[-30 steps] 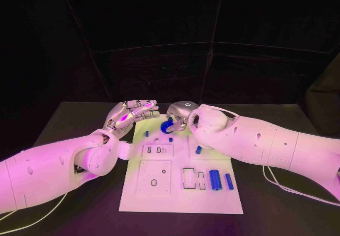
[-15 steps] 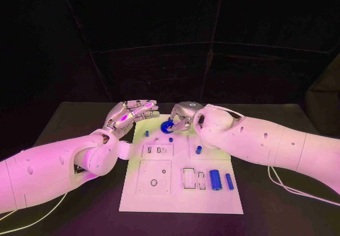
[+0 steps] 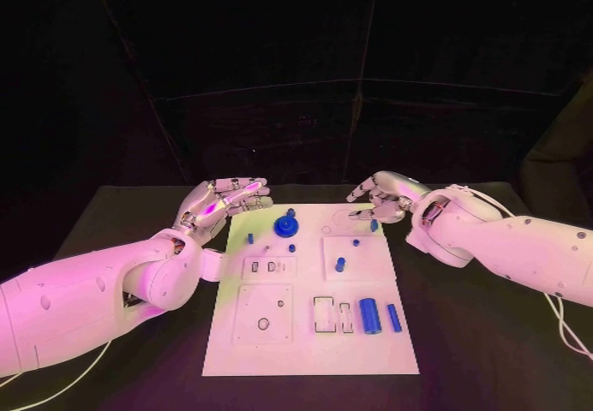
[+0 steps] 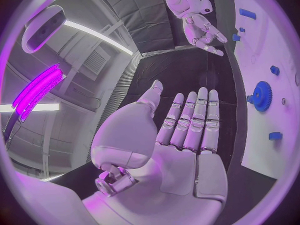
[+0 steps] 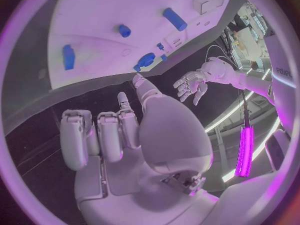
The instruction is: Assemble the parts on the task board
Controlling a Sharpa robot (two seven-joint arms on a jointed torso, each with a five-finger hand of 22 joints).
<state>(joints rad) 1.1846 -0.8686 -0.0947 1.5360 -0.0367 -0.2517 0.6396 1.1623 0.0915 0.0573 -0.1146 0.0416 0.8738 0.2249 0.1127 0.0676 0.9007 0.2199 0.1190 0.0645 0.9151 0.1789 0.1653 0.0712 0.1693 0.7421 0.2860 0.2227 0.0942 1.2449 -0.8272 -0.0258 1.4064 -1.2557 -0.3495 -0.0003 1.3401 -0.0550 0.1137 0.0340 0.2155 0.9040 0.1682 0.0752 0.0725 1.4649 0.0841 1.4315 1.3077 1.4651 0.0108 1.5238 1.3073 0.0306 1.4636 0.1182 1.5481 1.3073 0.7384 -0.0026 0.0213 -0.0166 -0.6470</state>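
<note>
The white task board [image 3: 309,342] lies in the middle of the table. A blue gear [image 3: 287,226] stands on its far part, also seen in the left wrist view [image 4: 261,96] and the right wrist view [image 5: 145,61]. My left hand [image 3: 229,201] hovers at the board's far left corner, fingers straight and apart, holding nothing. My right hand [image 3: 383,195] is over the far right corner, clear of the gear, fingers loosely bent and empty. A small blue peg [image 3: 374,225] stands just below the right hand.
Small blue pegs [image 3: 249,238] [image 3: 340,265] stand on the board's upper half. Two blue cylinders [image 3: 371,316] [image 3: 393,317] lie at its lower right beside empty slots [image 3: 327,312]. Black table [image 3: 494,342] surrounds the board.
My right hand has let go of the blue gear and pulled back to the right. The gear stays standing on the board. The left hand has held still.
</note>
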